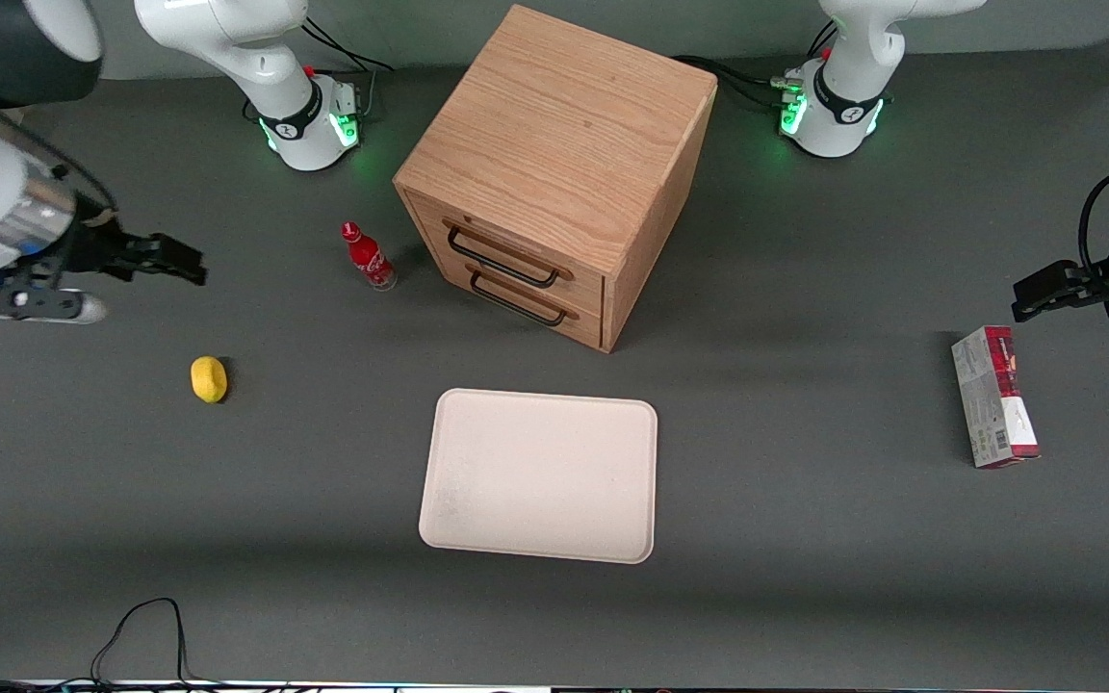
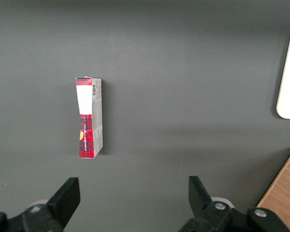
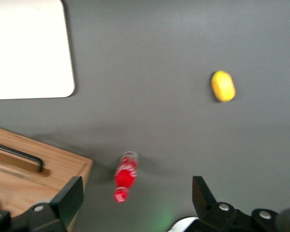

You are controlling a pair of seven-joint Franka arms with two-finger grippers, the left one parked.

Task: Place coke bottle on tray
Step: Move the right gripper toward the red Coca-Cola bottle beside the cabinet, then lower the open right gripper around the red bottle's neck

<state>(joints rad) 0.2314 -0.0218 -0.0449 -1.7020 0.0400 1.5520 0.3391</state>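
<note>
A loop of black cable (image 1: pixel 141 630) lies at the lower left edge of the front view, nearest the camera, and just above it in the lower centre of the frame sits the cream tray (image 1: pixel 540 474), flat and with nothing on it. The coke bottle (image 1: pixel 368 255) stands upright on the grey table (image 1: pixel 805 539) in the upper left-centre of that frame, just beside the wooden drawer cabinet (image 1: pixel 559 173) and apart from it, farther from the camera than the tray. Its long axis runs vertical, red cap up and clear base on the table. In the right wrist view the bottle (image 3: pixel 124 177) shows between the two dark fingertips, though well below them.

The gripper (image 1: pixel 155 258) hangs at the left edge of the front view, well apart from the bottle, with a yellow lemon (image 1: pixel 209 378) nearer the camera than it. Its jaws stand wide apart and hold nothing.

This looks like the reach step, with no grasp yet made. The next move likely calls for bringing the spread fingers across to straddle the bottle's body and closing gently, since so narrow an upright thing could tip.
</note>
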